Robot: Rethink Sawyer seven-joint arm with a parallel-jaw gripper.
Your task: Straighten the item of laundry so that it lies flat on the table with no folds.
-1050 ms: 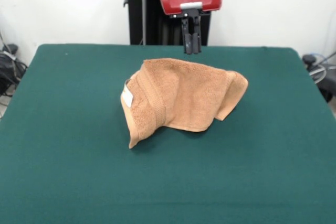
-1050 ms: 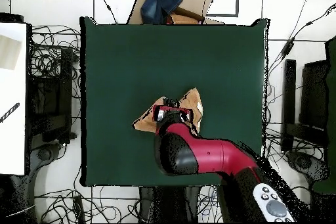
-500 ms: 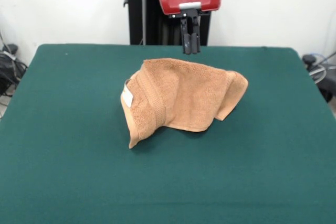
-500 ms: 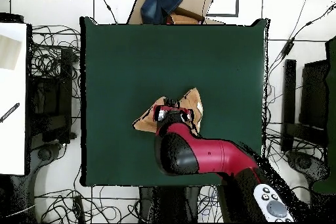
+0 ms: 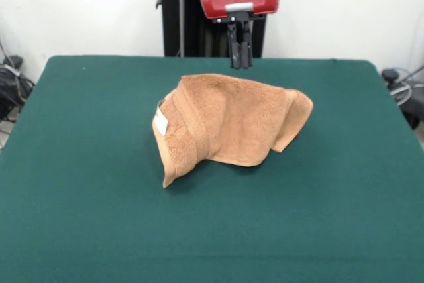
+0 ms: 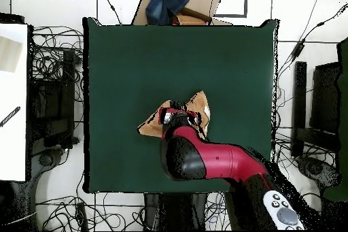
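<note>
We see the jaws pressed close together with nothing between them, the gripper [image 5: 240, 63] hanging in the air just above the far edge of the towel [image 5: 225, 124] and not touching it. The orange-tan towel sits crumpled near the middle of the green tabletop [image 5: 79, 183], humped up with its banded edge folded over on one side, a small white label [image 5: 160, 121] showing there, and a corner flopped down on the other side. From overhead we catch the red arm [image 6: 217, 161] covering much of the towel [image 6: 151, 124].
</note>
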